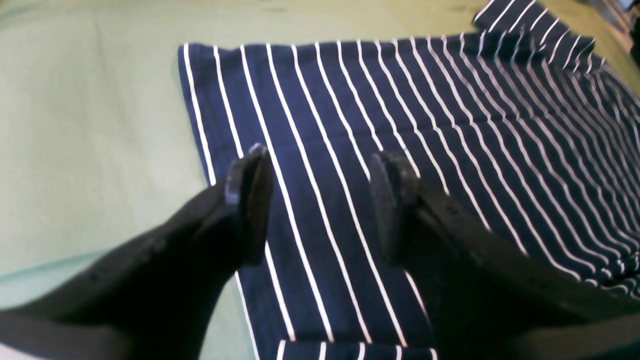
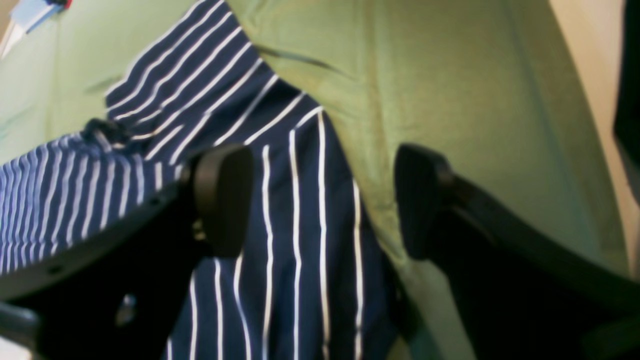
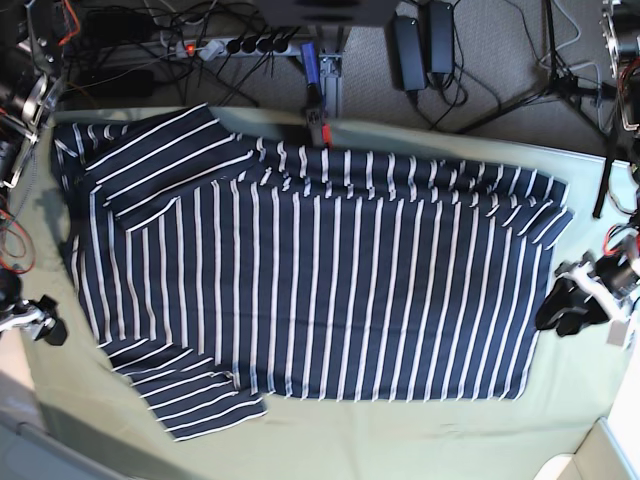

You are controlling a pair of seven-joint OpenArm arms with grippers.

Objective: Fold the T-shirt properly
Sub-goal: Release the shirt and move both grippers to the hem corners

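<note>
The navy white-striped T-shirt (image 3: 320, 290) lies spread flat over the olive-green table cloth (image 3: 400, 440), sleeves at the left, hem at the right. My left gripper (image 3: 560, 308) hovers at the shirt's right edge. In the left wrist view it (image 1: 322, 200) is open above the striped T-shirt (image 1: 400, 125) near a hem corner, with nothing between its fingers. My right gripper (image 3: 45, 330) sits at the shirt's left edge. In the right wrist view it (image 2: 322, 200) is open astride the T-shirt's (image 2: 295, 225) sleeve edge, one finger over cloth, one over the table cloth (image 2: 450, 75).
Behind the table run a power strip (image 3: 230, 45), cables and black adapters (image 3: 425, 40). A post with a red clamp (image 3: 318, 110) stands at the table's far edge by the shirt. Bare green cloth (image 1: 90, 125) borders the shirt on every side.
</note>
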